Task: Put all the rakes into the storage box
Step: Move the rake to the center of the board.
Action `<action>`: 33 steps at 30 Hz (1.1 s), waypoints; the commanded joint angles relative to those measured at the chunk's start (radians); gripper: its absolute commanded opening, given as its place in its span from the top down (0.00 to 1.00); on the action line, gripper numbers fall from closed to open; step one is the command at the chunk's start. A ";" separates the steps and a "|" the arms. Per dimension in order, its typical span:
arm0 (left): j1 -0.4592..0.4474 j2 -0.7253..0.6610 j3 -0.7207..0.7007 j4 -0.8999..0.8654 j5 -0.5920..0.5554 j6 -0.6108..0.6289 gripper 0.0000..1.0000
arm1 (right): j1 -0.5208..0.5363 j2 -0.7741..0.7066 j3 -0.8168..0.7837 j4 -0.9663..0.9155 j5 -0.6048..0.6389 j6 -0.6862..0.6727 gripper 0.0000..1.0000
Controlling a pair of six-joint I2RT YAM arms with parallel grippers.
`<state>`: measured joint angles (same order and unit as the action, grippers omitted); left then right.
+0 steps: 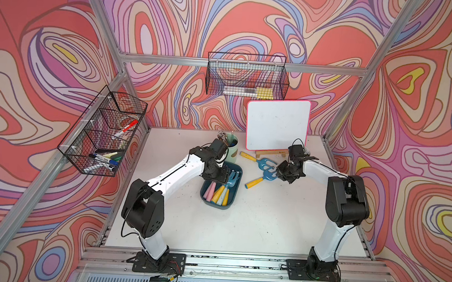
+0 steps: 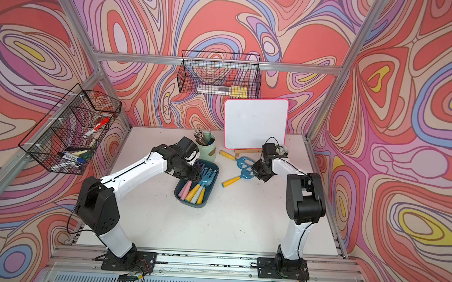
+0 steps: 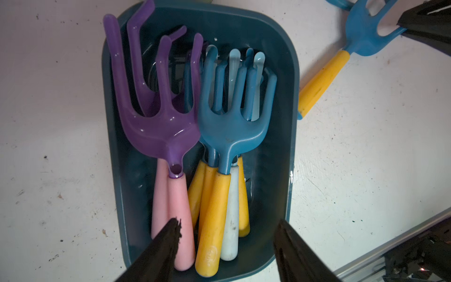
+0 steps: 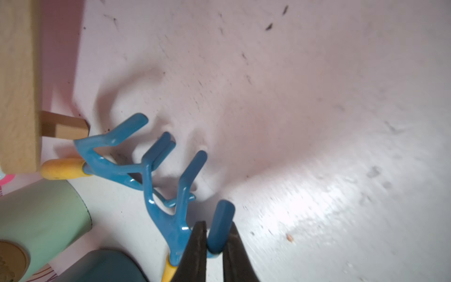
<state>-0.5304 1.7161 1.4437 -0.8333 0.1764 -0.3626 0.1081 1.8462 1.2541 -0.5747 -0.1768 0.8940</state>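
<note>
Against the far left wall hangs a wire basket of marker pens, out of play. Next along, the left gripper hovers just above the storage box, its two fingers spread wide with nothing between them. The box is a shallow dark teal tray near the middle of the white table. It already holds a bundle of toy rakes, with purple and blue heads at one end and pink, yellow and white handles at the other. A pale green cup stands just behind it.

To the right of the box, two blue rakes with yellow handles lie on the table, their heads overlapping. The rake nearer the front is the one being taken. The second rake lies behind it, near the foot of a small whiteboard on a wooden easel. Furthest right, the right gripper is closed on one outer prong of the rake's head, low over the table.

The step in hand looks like the grasp, and the rake seems not yet lifted. Next, I judge, comes a lift to free its prongs from the second rake, then a carry leftward to the box. The left gripper would likely come over to take the rake by its handle. A grip on a single prong may let the rake swing.
</note>
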 commanded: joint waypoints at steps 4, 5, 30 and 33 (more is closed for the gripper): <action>-0.017 0.041 0.075 0.023 0.095 0.058 0.34 | 0.002 -0.112 -0.044 -0.085 0.000 -0.142 0.87; -0.032 0.048 0.086 0.023 0.103 0.072 0.34 | 0.001 -0.123 -0.055 -0.090 -0.009 -0.149 0.87; -0.200 0.401 0.425 -0.003 0.146 0.442 0.24 | 0.001 -0.199 -0.136 -0.163 -0.153 -0.204 0.47; -0.207 0.426 0.439 -0.016 0.123 0.503 0.23 | 0.001 -0.200 -0.133 -0.167 -0.166 -0.202 0.47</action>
<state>-0.7277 2.1170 1.8530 -0.8196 0.3122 0.0341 0.1081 1.6737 1.1278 -0.7376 -0.3172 0.6857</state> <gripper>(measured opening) 0.767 0.527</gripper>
